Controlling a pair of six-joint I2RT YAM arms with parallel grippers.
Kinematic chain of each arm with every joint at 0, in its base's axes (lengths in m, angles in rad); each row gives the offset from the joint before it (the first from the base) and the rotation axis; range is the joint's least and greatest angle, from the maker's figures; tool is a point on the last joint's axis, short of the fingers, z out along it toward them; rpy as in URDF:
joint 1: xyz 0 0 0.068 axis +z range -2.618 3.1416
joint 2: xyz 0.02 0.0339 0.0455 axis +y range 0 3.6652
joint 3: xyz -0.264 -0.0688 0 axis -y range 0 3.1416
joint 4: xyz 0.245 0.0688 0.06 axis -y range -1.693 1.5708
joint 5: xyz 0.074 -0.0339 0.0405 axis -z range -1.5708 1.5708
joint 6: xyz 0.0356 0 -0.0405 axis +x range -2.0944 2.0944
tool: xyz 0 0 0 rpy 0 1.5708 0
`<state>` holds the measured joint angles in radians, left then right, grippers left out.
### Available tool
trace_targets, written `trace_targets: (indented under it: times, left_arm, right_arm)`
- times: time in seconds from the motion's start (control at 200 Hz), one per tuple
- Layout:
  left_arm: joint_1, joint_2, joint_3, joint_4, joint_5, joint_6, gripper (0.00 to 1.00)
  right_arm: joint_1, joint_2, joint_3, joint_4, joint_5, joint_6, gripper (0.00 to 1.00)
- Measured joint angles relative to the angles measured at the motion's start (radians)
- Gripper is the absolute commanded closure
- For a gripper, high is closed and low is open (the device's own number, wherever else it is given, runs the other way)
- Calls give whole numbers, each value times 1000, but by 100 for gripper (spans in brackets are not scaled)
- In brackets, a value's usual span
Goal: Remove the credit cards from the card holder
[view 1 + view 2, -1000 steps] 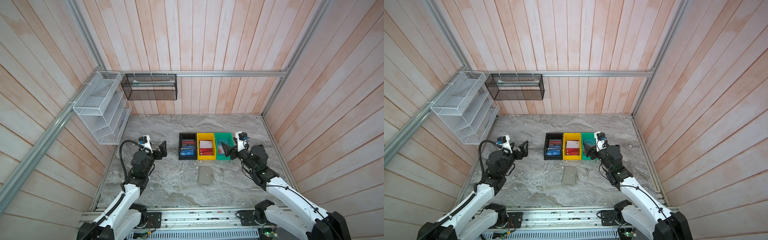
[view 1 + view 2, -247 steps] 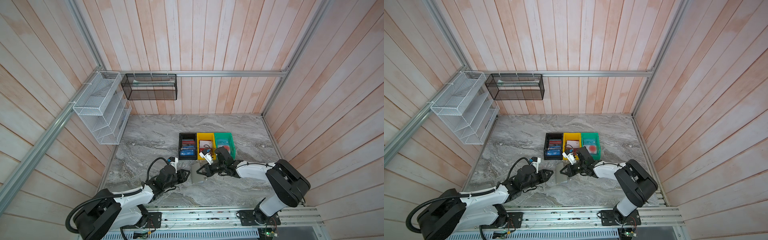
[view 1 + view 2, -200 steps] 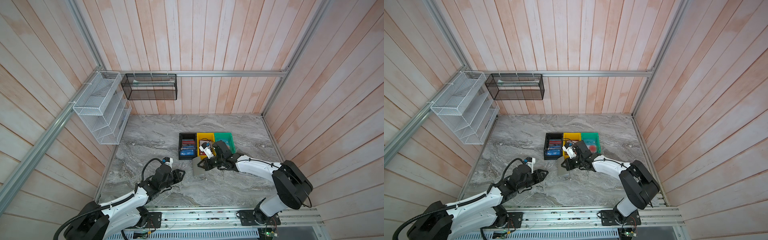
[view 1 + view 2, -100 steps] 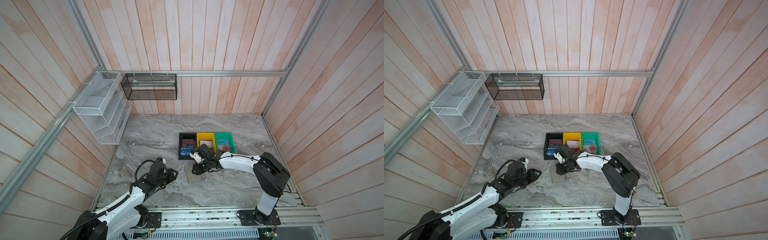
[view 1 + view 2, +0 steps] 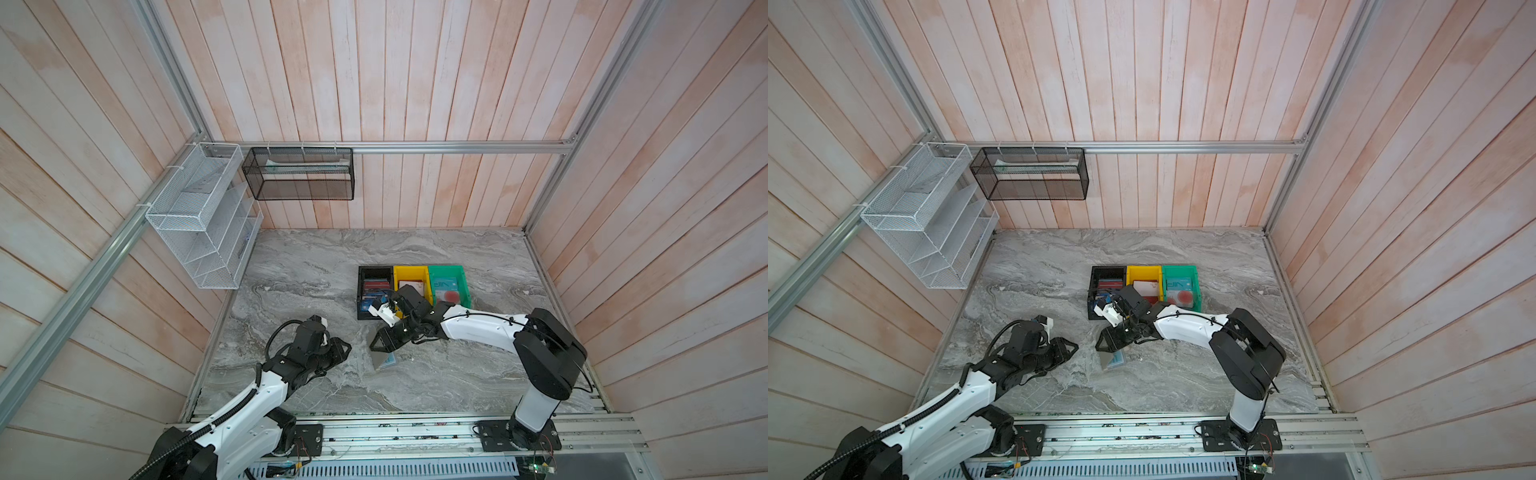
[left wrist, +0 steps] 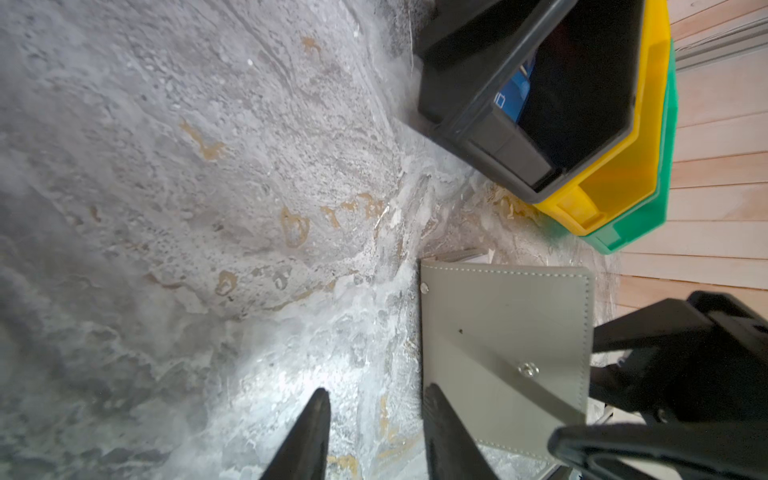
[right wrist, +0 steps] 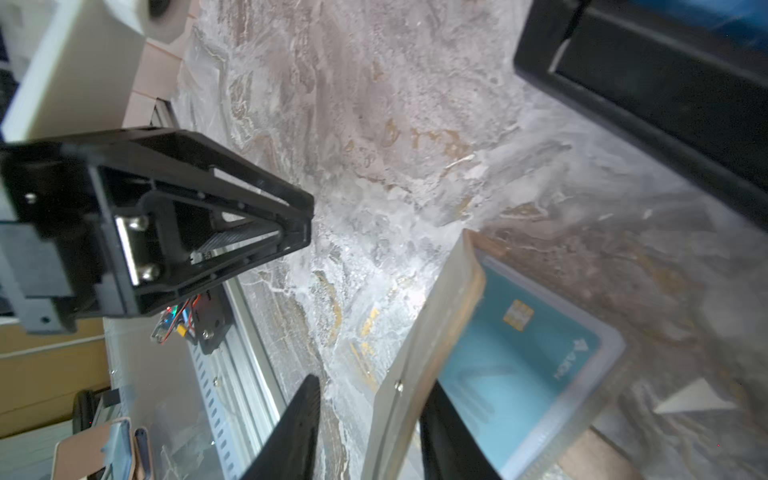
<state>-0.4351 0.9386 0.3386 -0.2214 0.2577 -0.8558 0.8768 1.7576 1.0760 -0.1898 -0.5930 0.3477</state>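
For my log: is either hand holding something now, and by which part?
No firm hold: the card holder's raised cover edge stands between the open fingers of the right hand. Left hand empty.

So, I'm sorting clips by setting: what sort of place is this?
Likely a robot test booth: plank walls, a marble-look table, a left arm and right arm on a metal rail.

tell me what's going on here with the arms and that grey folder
The right claw straddles the lifted cover of the grey card holder, which lies half open on the marble table in front of a row of bins. Its jaws stand apart, not pinching. A teal card shows inside a clear inner pocket, not yet out. The left claw hovers open and empty beside the holder, pointed at it.
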Motion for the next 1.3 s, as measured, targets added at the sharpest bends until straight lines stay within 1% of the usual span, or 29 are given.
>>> trace_targets:
  times: [0.2, 0.325, 0.49, 0.605, 0.675, 0.775, 0.935, 1.125, 1.3]
  left_arm:
    - [10, -51, 0, -62, 0, 3, 59]
    - [15, -135, 1, -116, -2, 3, 59]
    - [35, -219, 11, -177, -5, 2, 59]
    - [45, -233, 11, -199, -4, 0, 59]
    - [48, -231, 11, -196, 2, -2, 59]
    - [49, -210, 10, -153, 31, -14, 59]
    - [50, -183, 2, -90, 75, -35, 59]
    - [51, -148, -20, 12, 109, -63, 62]
    - [51, -77, -134, 159, 153, -125, 64]
  right_arm:
    - [6, 12, 8, 50, -134, -18, 55]
    - [11, 82, 39, 91, -212, -19, 55]
    - [25, 170, 47, 128, -265, -12, 56]
    - [34, 186, 47, 152, -281, -3, 58]
    - [34, 192, 46, 174, -287, 7, 61]
    - [33, 208, 37, 211, -288, 30, 68]
    - [33, 246, 6, 249, -291, 56, 74]
    - [33, 248, -14, 268, -288, 72, 77]
    - [32, 229, -45, 275, -277, 72, 78]
